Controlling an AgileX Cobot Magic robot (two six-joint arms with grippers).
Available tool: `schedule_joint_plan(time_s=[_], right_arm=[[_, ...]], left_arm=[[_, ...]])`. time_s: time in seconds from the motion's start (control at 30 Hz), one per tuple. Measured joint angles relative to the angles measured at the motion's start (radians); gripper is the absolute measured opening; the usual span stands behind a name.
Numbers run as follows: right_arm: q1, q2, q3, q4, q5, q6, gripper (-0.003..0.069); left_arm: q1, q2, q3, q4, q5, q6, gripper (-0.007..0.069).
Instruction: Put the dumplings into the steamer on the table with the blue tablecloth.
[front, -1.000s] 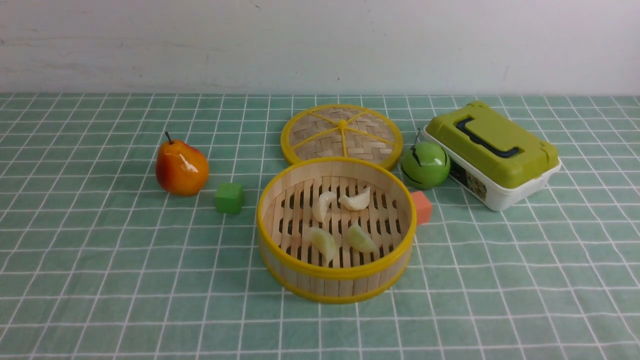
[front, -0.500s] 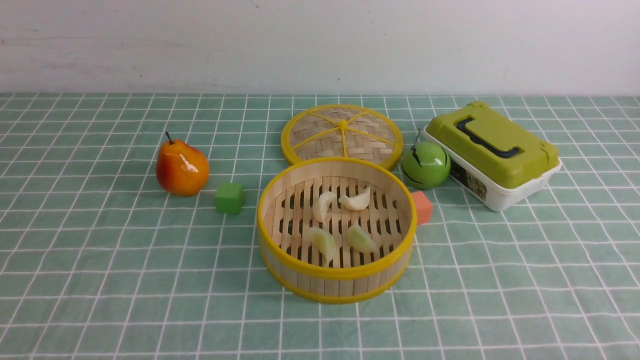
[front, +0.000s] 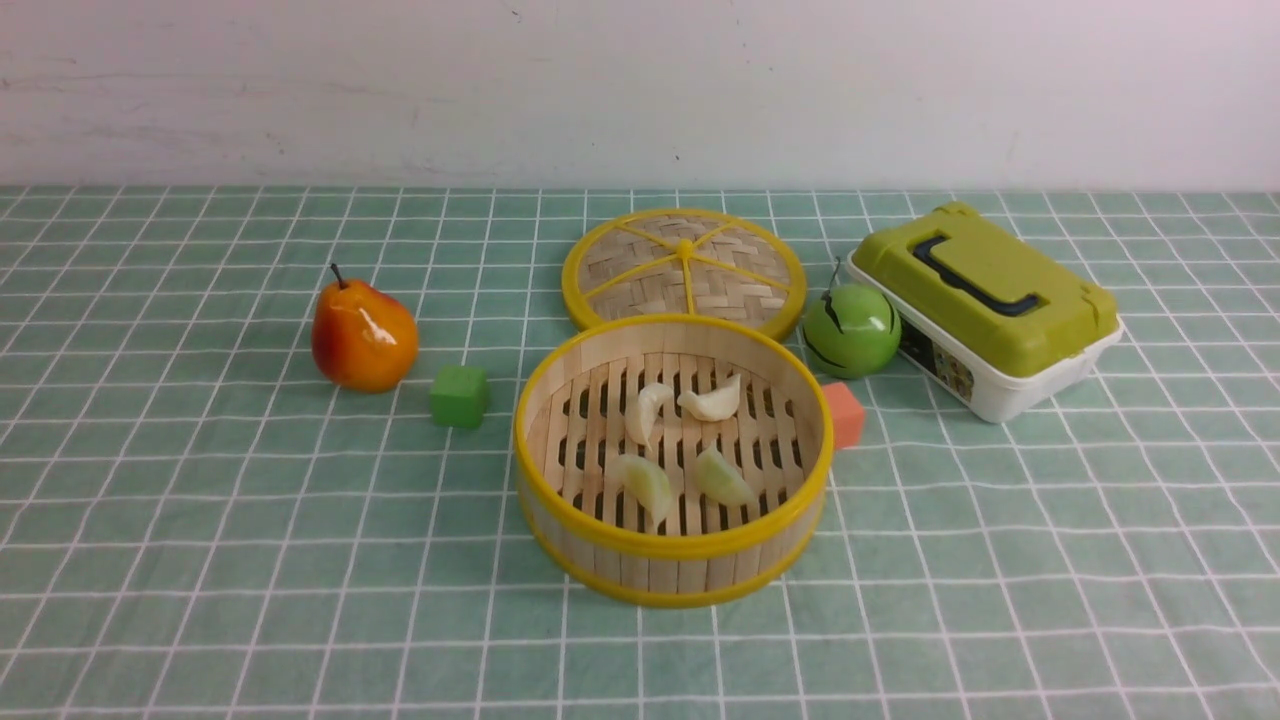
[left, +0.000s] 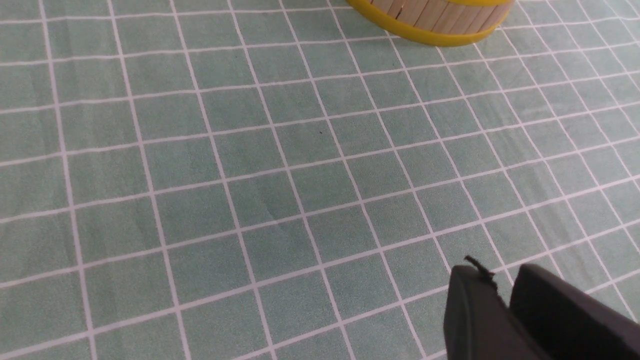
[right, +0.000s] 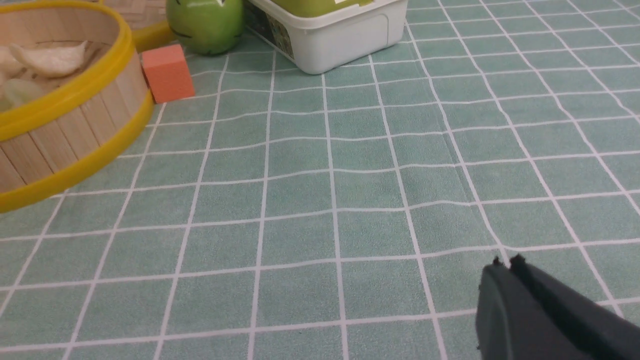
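I count four dumplings (front: 680, 440) lying inside the steamer (front: 672, 545), well away from both grippers, the left gripper (left: 502, 295) high over bare cloth with its jaws barely parted on nothing, the right gripper (right: 505, 272) pressed closed and empty.

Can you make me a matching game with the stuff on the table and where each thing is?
Things:
1. dumplings
2. orange cube
3. green cube
4. woven lid

Places:
A. just right of the pear
B. behind the steamer
C. inside the steamer
D. by the steamer's right side, in front of the green apple

Pairs: 1-C, 2-D, 3-A, 4-B
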Motion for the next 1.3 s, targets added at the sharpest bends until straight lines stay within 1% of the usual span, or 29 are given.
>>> schedule_joint_plan(time_s=[0.83,0.93,1.03,1.1,1.17,1.2,1.23,1.27,1.3], right_arm=[[0.000,0.000,0.000,0.000,0.000,0.003,-0.0011],[0.000,0.000,0.000,0.000,0.000,0.003,-0.0010],[0.000,0.000,0.000,0.000,0.000,0.003,-0.0007],[0.000,0.000,0.000,0.000,0.000,0.003,-0.0005],[0.000,0.000,0.000,0.000,0.000,0.003,-0.0003],[0.000,0.000,0.000,0.000,0.000,0.003,-0.0003],[0.000,0.000,0.000,0.000,0.000,0.003,-0.0001],[0.000,-0.001,0.000,0.000,0.000,0.003,-0.0001],[0.000,-0.001,0.000,0.000,0.000,0.003,0.0000]], left_arm=[[0.000,0.000,0.002,0.000,0.000,0.000,0.0137],[0.000,0.000,0.016,0.000,-0.025,-0.002,0.0137],[0.019,0.000,0.033,0.000,-0.144,-0.020,0.0135],[0.087,0.000,0.075,0.000,-0.364,-0.017,0.0108],[0.134,0.000,0.107,0.000,-0.492,-0.004,0.0081],[0.192,0.000,0.153,0.000,-0.639,0.012,0.0043],[0.234,0.000,0.197,-0.005,-0.734,0.024,0.0009],[0.275,0.000,0.235,-0.005,-0.818,0.030,-0.0015],[0.300,-0.002,0.259,-0.005,-0.863,0.031,-0.0014]])
